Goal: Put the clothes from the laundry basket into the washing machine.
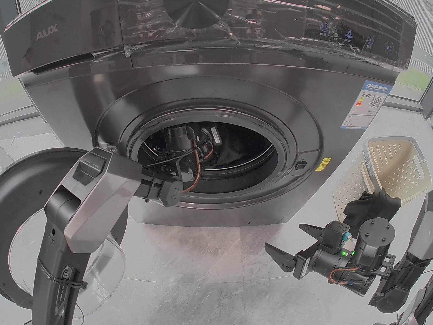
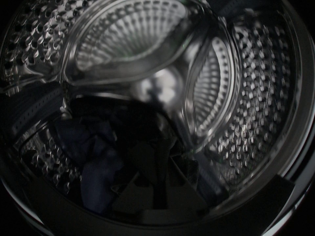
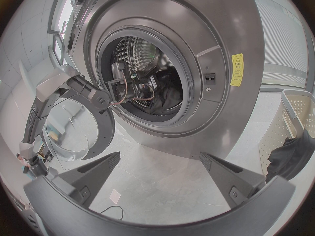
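The grey washing machine (image 1: 252, 91) stands with its round door (image 1: 27, 195) swung open to the left. My left gripper (image 1: 204, 143) is inside the drum, above dark blue and black clothes (image 2: 98, 154) lying on the drum floor. A cream laundry basket (image 1: 397, 159) leans on the floor to the right of the machine, with a black garment (image 1: 372, 206) draped over its near rim. My right gripper (image 1: 284, 236) hangs open and empty low over the floor, just left of that garment, pointing toward the machine (image 3: 158, 154).
Grey marble floor (image 1: 203, 258) stretches in front of the machine between the door and the basket. The door's glass bowl (image 3: 70, 131) juts out beside the left arm. Perforated drum walls (image 2: 262, 82) surround the left gripper.
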